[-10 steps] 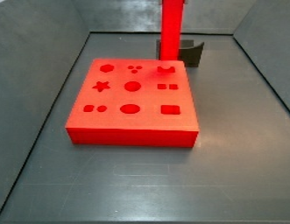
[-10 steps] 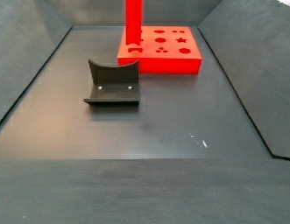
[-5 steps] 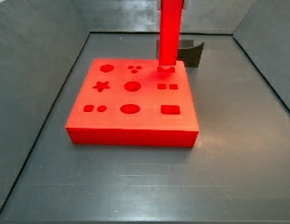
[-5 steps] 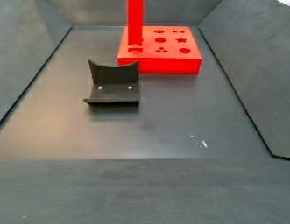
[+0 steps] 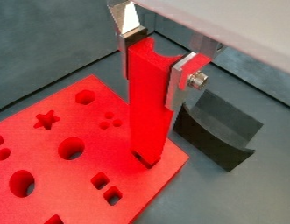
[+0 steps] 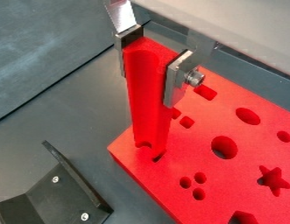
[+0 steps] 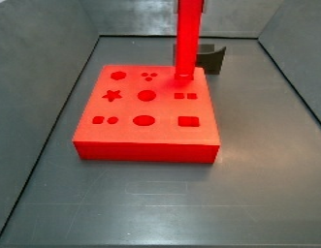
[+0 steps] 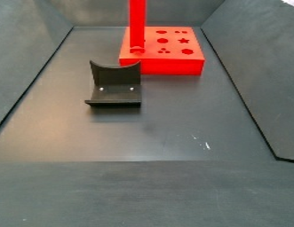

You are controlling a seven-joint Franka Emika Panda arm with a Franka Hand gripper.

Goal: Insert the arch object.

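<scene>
The arch object (image 5: 147,105) is a long red bar with an arched end, held upright. My gripper (image 5: 157,61) is shut on its upper part, one silver finger on each side, also in a wrist view (image 6: 153,61). The bar's lower end meets the top of the red block (image 7: 147,141) at the hole in the corner nearest the fixture. The block has several shaped holes. The bar shows in both side views (image 7: 189,34) (image 8: 136,22), where the gripper itself is out of frame above. How deep the end sits is hidden.
The dark fixture (image 7: 214,60) stands just behind the block, and also shows in a side view (image 8: 114,84) and in both wrist views (image 5: 217,131) (image 6: 53,192). Grey walls enclose the dark floor (image 8: 161,142).
The arch bar has moved down: its lower end was just above the corner hole and now covers it at the block's top.
</scene>
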